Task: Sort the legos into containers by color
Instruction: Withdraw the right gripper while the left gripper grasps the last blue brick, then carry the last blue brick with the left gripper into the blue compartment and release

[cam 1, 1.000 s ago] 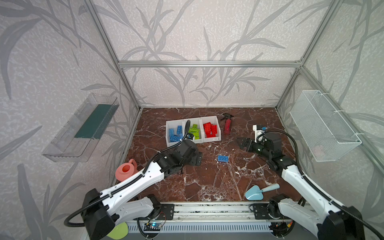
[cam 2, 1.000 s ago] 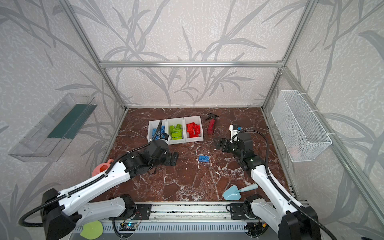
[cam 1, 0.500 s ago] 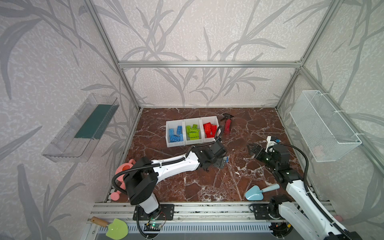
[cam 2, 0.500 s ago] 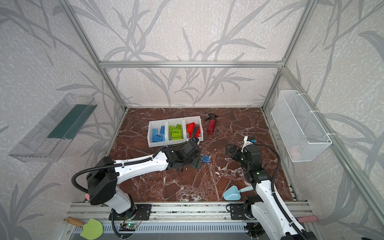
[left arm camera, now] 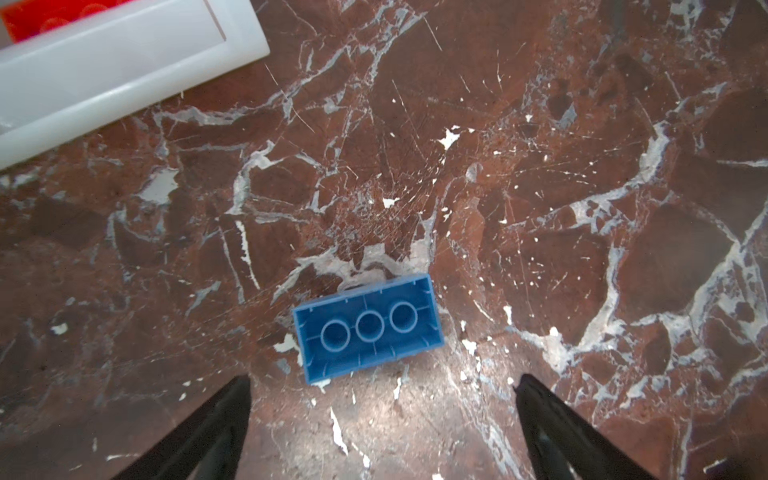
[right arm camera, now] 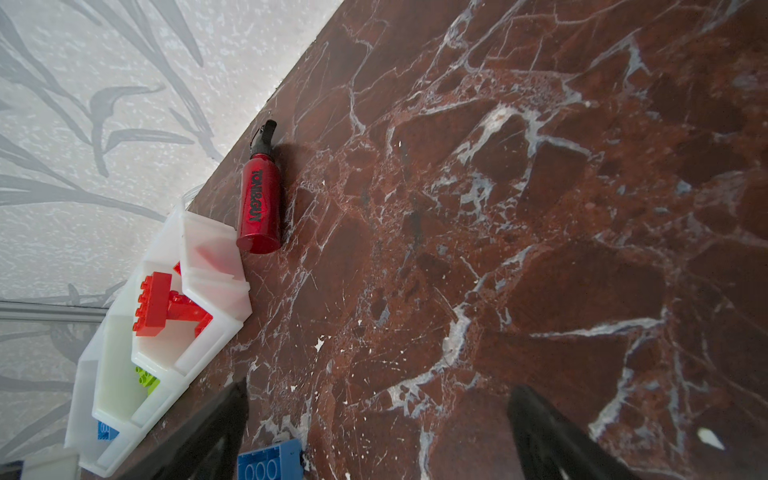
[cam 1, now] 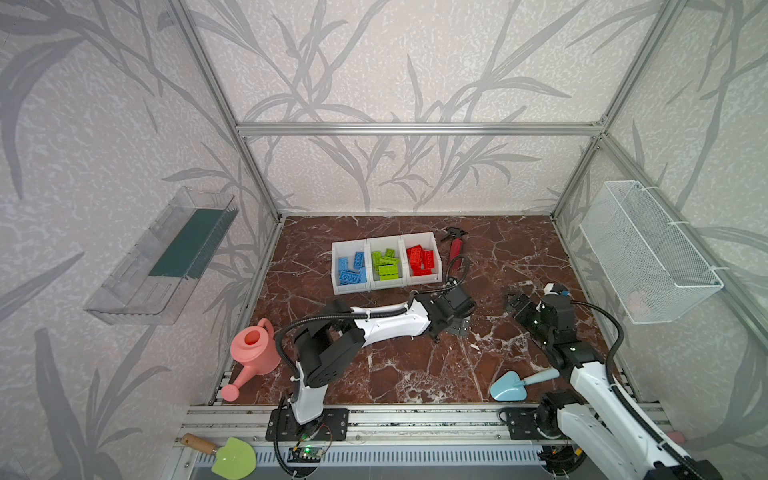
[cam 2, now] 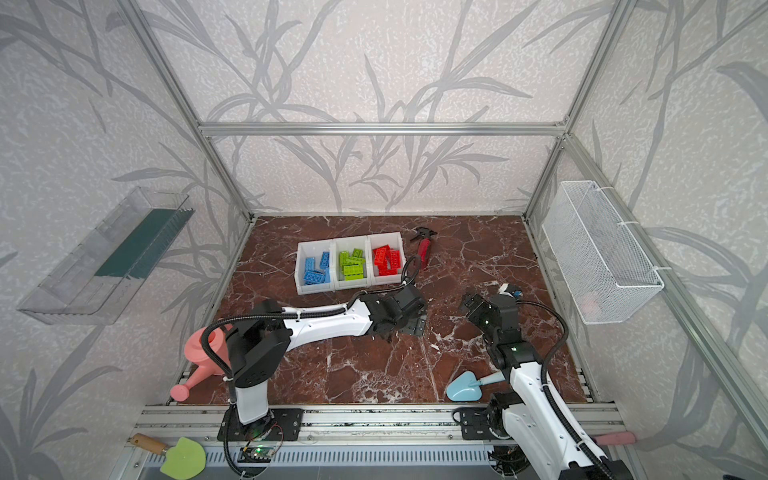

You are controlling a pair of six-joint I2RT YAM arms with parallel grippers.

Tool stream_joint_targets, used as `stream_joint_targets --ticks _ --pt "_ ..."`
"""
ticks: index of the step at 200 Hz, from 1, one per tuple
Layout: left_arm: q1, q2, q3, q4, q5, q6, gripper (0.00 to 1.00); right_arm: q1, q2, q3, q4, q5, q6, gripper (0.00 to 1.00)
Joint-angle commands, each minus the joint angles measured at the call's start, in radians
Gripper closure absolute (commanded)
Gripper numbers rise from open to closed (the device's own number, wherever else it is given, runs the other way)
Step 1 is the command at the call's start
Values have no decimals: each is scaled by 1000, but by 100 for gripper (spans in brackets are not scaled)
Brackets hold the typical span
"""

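Soft, even light fills both top views, sharp, with faint shadows under the left arm. In the left wrist view the white container glares washed-out, and the desk carries a pale sheen.

The blue lego just ahead of the left gripper is smooth, faintly glossy moulded plastic. Under it the tabletop looks like polished red-brown marble, white-veined and flecked. The containers are milky, satin plastic. Beyond the right gripper, the spray bottle has a shiny red metallic-looking body and a matt black nozzle.
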Motion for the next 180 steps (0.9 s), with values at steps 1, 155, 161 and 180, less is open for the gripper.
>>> stream_joint_targets --ticks 1,155,161,180 --pt "-3 37 44 -57 -49 -65 2 -4 -3 -4 -13 30 23 2" --pt "0 112 111 -107 -110 -69 40 -3 -12 6 -11 -26 -13 2" --pt "1 98 106 -107 -121 -68 40 -4 -12 7 -8 -32 -19 2" --pt "4 37 90 -117 -151 -54 40 -3 -14 6 12 -71 -46 2"
